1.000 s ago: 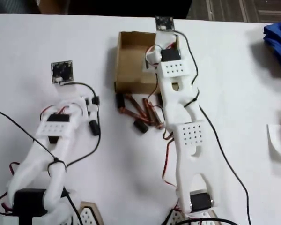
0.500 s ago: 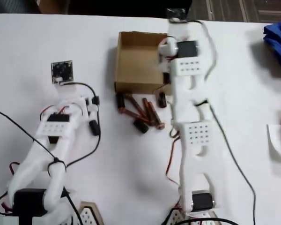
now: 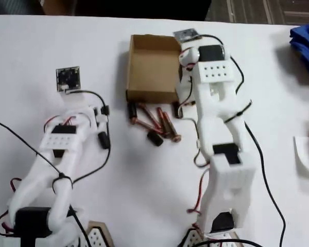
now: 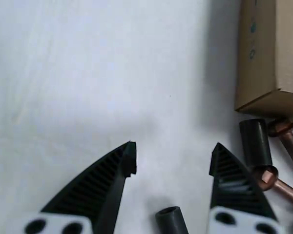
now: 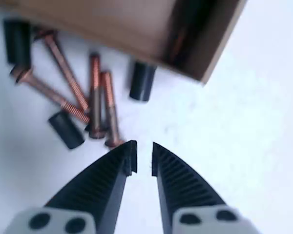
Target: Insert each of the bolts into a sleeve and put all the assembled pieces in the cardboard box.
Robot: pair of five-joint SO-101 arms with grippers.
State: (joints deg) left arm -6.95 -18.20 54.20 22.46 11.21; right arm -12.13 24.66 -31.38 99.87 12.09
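over the table, high view: right arm (image 3: pixel 213 72) was above the box (image 3: pixel 152 67) a second ago, shifted slightly, and now sits along the box's right wall. bolts (image 3: pixel 159 121) lie loose just near of the box, sleeves (image 3: pixel 154 138) among them. left arm (image 3: pixel 62 139) has not moved, a lone sleeve (image 3: pixel 104 139) just beside it.

left wrist view: left claw (image 4: pixel 172 158) gapes wide, empty, with that lone sleeve (image 4: pixel 170 220) on the table between its jaws.

right wrist view: right claw (image 5: pixel 142 158) is open only a crack, holding nothing, near of the bolts (image 5: pixel 95 97). a dark, copper-tinged shape (image 5: pixel 183 34) in the box corner is blurred. it is likely a dropped-off piece, so the next bolt is probably due.
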